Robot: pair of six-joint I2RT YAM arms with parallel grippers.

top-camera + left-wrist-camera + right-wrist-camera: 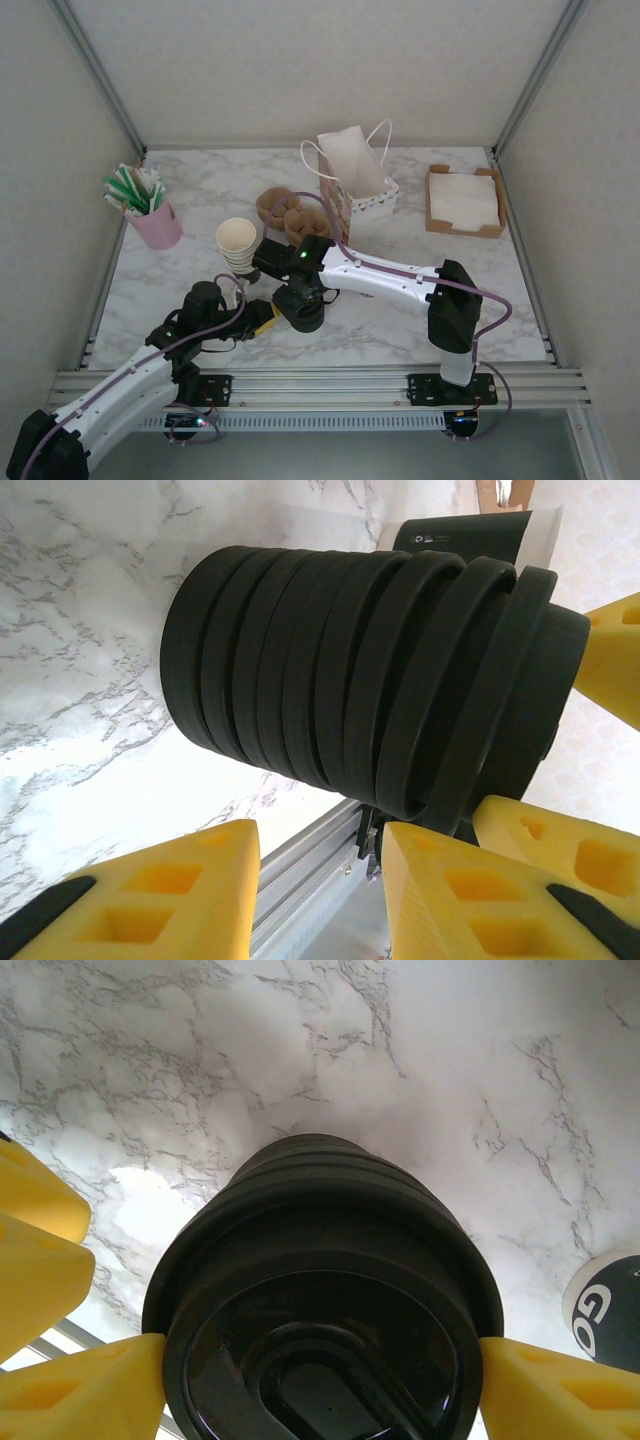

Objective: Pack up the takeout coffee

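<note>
Yellow pads point(70, 1395) of the right hand point(320, 1390) pressed both sides of the top lid point(320, 1300) on a stack of black lids point(300, 312), apparently clamped on it. The left hand point(320, 850) faced the stack from the other side, fingers apart, holding nothing. Just beside the stack stood the takeout coffee point(605, 1308), a dark cup, seemingly upright on the marble counter point(300, 1060), ungripped. It sat nearer the right hand, a short sideways shift away. Farther back stood a paper bag point(355, 185).
</note>
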